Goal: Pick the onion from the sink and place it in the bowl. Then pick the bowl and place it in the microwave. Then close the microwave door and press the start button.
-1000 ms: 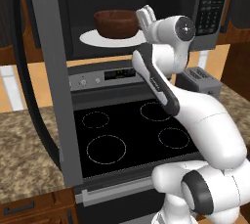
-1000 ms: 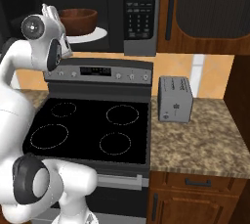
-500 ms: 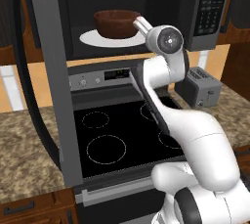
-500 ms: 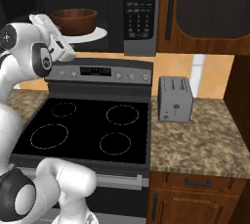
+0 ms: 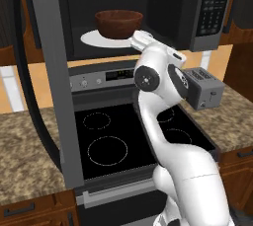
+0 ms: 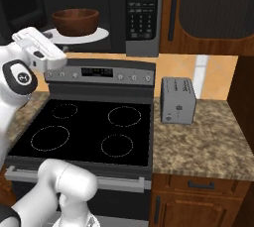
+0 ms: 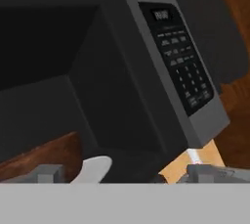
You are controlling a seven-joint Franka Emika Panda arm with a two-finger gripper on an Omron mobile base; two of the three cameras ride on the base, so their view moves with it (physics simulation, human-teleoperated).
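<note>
Gripper (image 7: 124,173) jaws wide apart, nothing between them; it sits at the microwave (image 5: 148,3) mouth, just beside the white plate (image 5: 101,38). Bowl (image 5: 118,23) upright on plate, inside cavity, at approx. 10 o'clock from the hand in left base view. Microwave door (image 5: 47,77) open, swung left. Onion prob. in bowl, not visible. Stove (image 6: 84,134) below; toaster (image 6: 177,100) at 3 o'clock on counter (image 6: 208,144).

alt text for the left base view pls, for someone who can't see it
A dark wooden bowl sits on the white turntable plate inside the open microwave, above a black stove. The microwave door hangs open at left, the white arm rises in front, and a silver toaster stands at right.
</note>
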